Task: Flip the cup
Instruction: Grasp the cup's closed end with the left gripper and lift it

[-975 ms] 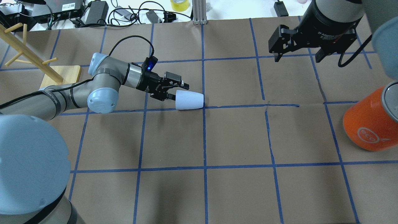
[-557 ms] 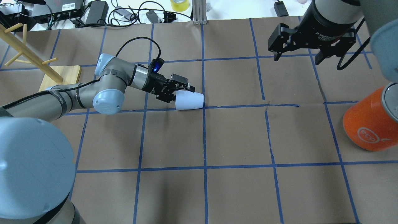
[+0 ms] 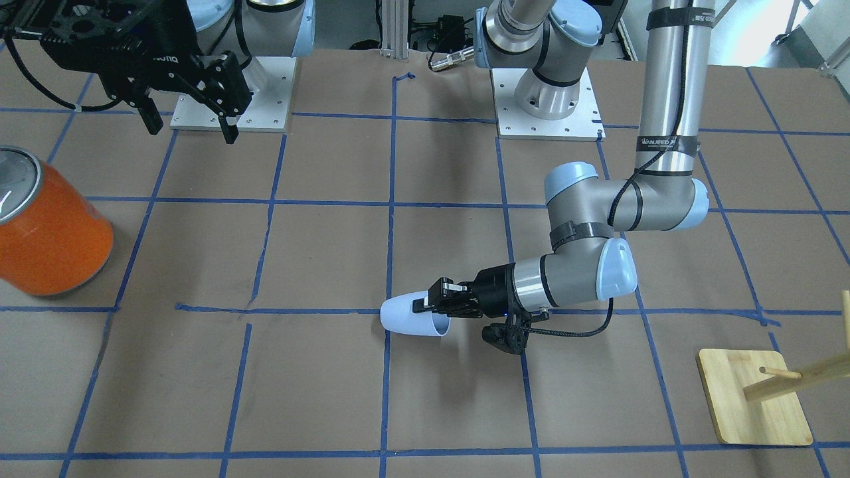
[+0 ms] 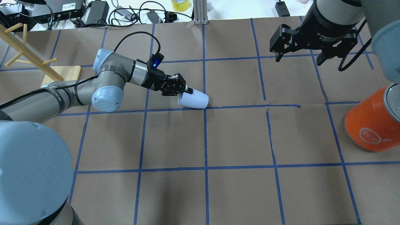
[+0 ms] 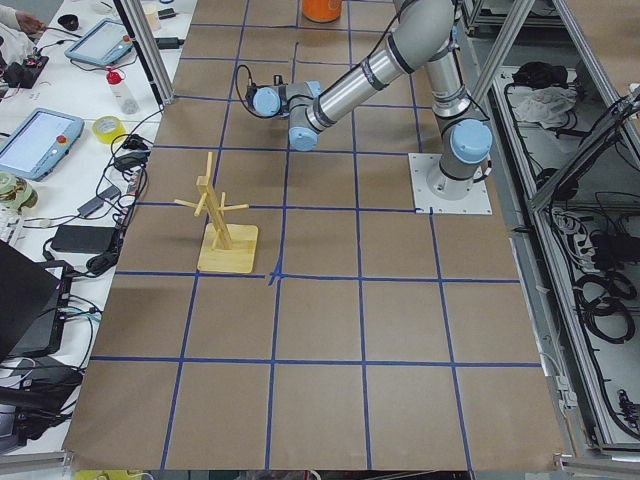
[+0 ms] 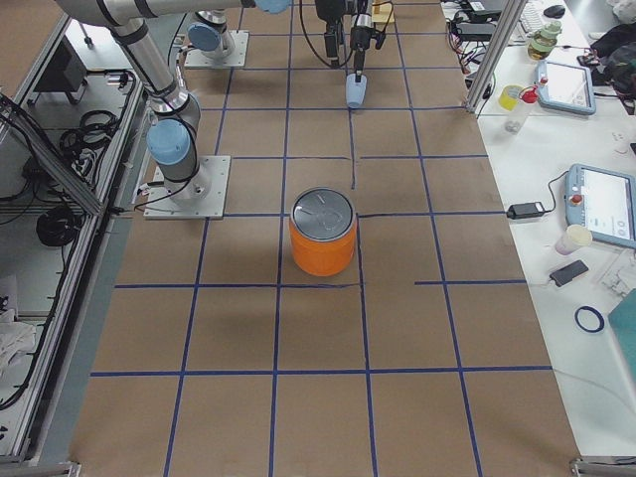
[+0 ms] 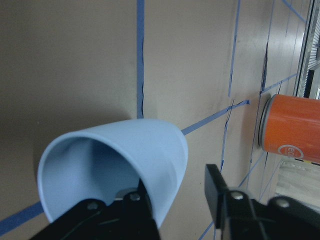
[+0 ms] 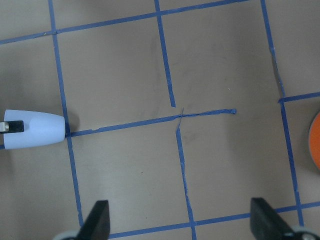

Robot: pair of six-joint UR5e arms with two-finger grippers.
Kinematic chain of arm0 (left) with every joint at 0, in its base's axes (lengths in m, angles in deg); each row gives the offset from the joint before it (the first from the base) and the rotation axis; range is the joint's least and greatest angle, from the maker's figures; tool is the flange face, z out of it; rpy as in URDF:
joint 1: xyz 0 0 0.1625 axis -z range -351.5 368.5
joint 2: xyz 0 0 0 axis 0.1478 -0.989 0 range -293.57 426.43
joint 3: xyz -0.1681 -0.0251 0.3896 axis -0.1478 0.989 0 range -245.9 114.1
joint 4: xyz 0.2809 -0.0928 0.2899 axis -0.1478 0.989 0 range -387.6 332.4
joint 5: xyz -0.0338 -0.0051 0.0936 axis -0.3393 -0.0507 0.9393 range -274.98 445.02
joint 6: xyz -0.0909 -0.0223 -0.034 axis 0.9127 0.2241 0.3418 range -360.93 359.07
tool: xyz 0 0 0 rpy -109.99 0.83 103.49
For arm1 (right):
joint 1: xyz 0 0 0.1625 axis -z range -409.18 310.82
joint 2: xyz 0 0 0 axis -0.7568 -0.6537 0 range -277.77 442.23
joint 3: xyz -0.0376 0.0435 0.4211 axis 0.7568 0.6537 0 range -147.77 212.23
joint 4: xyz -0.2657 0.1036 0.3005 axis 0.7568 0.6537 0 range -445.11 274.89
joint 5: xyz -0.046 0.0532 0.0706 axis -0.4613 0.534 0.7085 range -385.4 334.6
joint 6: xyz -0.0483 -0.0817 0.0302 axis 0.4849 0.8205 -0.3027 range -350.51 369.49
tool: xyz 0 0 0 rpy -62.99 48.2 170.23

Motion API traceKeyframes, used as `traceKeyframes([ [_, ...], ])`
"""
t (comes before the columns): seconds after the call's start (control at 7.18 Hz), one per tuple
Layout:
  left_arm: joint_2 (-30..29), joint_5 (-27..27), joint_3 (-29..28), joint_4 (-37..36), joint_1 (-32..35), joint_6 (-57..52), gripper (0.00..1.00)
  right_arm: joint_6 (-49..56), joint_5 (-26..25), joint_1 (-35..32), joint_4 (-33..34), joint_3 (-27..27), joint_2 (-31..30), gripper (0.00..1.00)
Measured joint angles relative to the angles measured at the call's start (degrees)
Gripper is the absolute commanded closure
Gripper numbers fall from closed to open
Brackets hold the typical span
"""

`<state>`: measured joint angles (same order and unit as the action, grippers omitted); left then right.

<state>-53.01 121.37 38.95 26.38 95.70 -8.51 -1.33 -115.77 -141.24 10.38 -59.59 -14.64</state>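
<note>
The pale blue cup lies on its side near the table's middle, with its mouth toward my left arm. It also shows in the front view, the left wrist view and the right wrist view. My left gripper is closing on the cup's rim, one finger inside and one outside. The cup sits slightly skewed. My right gripper is open and empty, high over the far right of the table.
A large orange can with a silver lid stands at the right edge. A wooden peg rack on a square base stands at the far left. Cables and power bricks lie beyond the far edge.
My left gripper slid forward over the cup's rim and began to close on it. The cup swung slightly out of line. The right gripper barely moved.
</note>
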Motion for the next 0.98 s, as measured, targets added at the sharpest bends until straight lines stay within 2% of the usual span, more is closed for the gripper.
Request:
traceKeyframes([
  [0.42,1.9,0.4,-2.0,-0.3,-0.1,6.1,1.0,0.1,0.0,0.0,0.0,0.0,0.0,0.0],
  [0.56,3.1,2.7,-3.5,-0.1,-0.1,8.4,1.0,0.1,0.0,0.0,0.0,0.0,0.1,0.0],
  [0.7,4.7,8.9,-5.0,0.2,-0.1,9.2,1.0,0.1,-0.1,0.0,-0.2,0.0,0.1,0.0],
  [0.98,6.9,26.9,-7.4,0.7,-0.1,5.2,1.0,0.3,-0.3,0.0,-0.7,-0.1,0.0,0.0],
])
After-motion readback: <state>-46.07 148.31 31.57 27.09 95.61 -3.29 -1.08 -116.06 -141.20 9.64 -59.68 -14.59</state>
